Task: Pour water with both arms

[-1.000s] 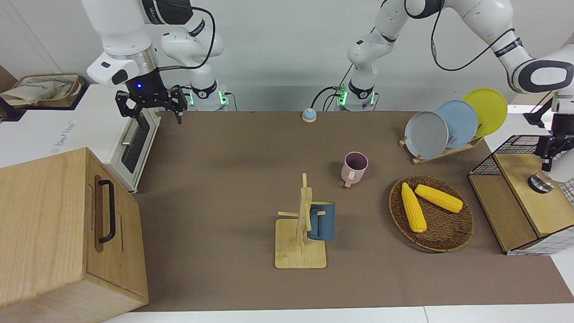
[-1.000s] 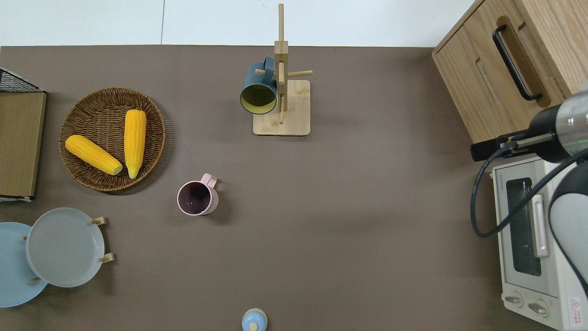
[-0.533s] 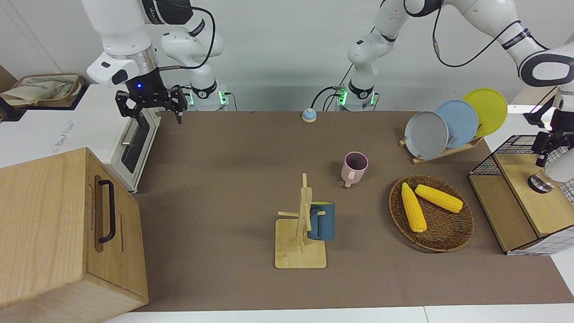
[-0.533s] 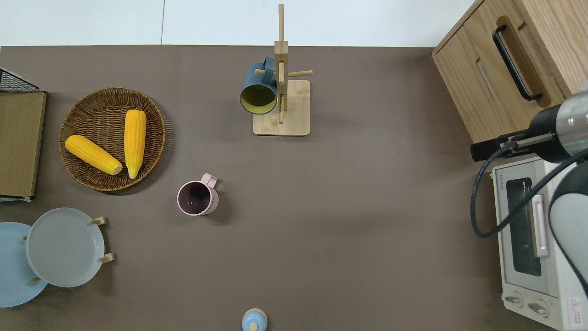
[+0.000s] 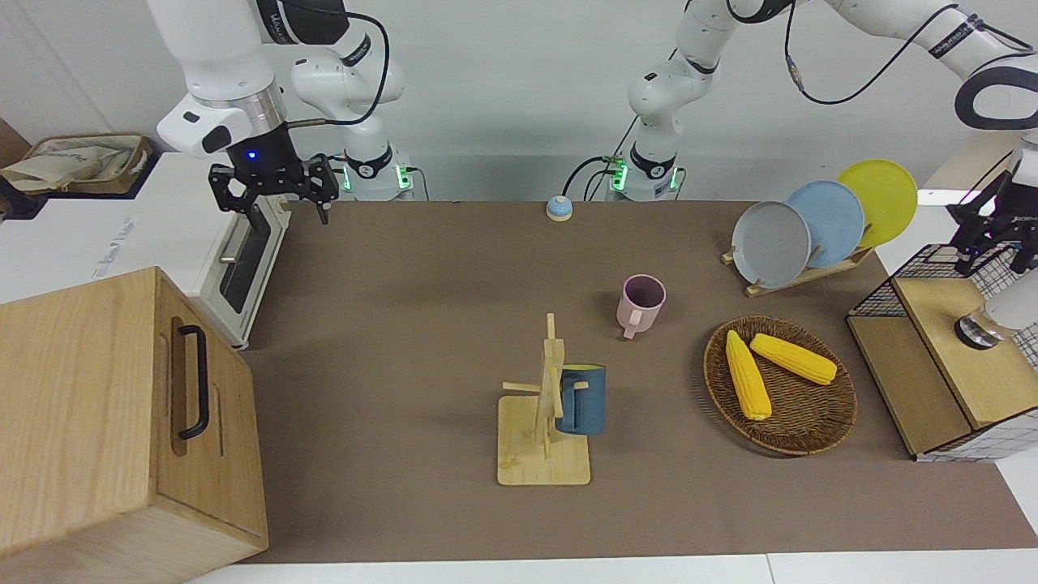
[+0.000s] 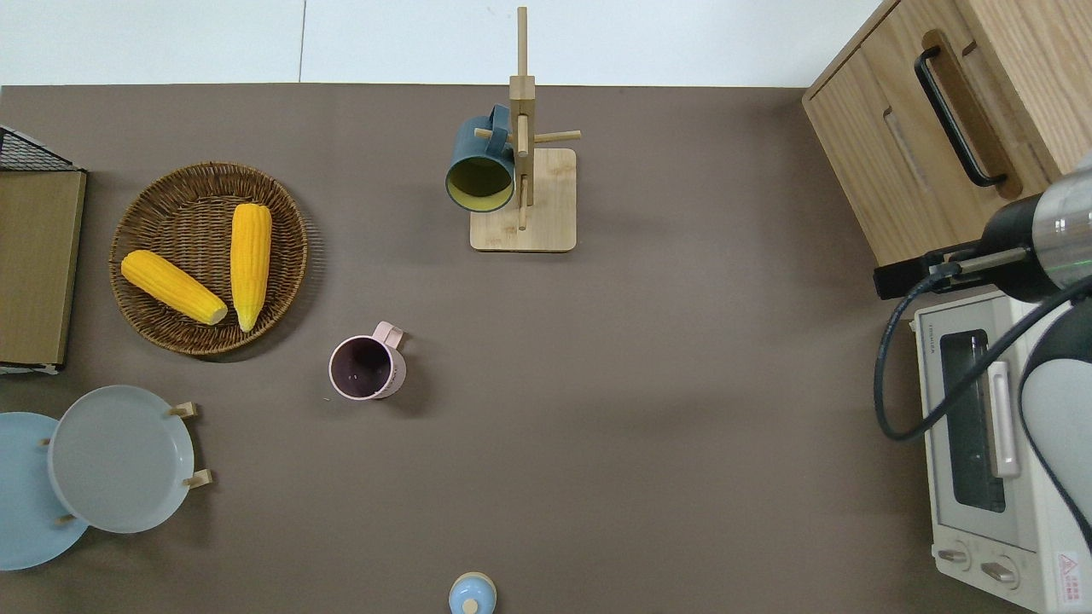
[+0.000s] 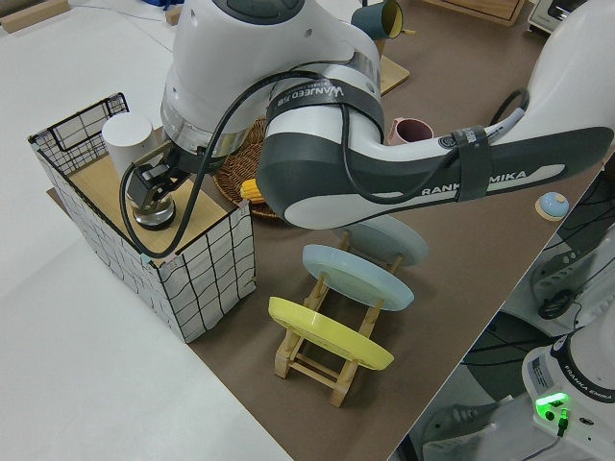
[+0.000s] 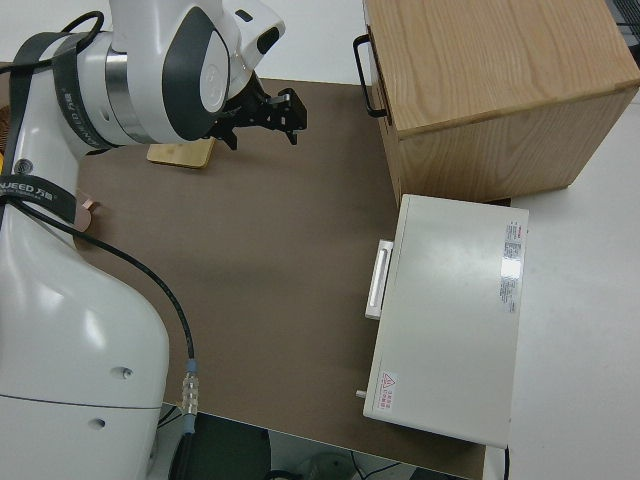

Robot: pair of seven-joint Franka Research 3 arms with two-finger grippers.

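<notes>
A: The arms, what is changing with them?

B: The left claw is hanging higher than a second ago, over the wire crate at the left arm's end of the counter. Its fingers are apart. The right arm is sitting parked, its right claw spread wide apart and gripping nothing.

A: What are the containers holding?

B: The crate is holding one white cylinder with a round silvery base. The wicker basket is carrying two corn cobs. The pink mug is standing upright, nearer to the robots than the basket; its inside is showing dark. The blue mug is hanging on the wooden mug tree.

A: And the counts?

B: Two mugs, two cobs, and three plates leaning in one rack: grey, blue, yellow. One toaster oven, one wooden cabinet and one small blue bell are also sitting there.
</notes>
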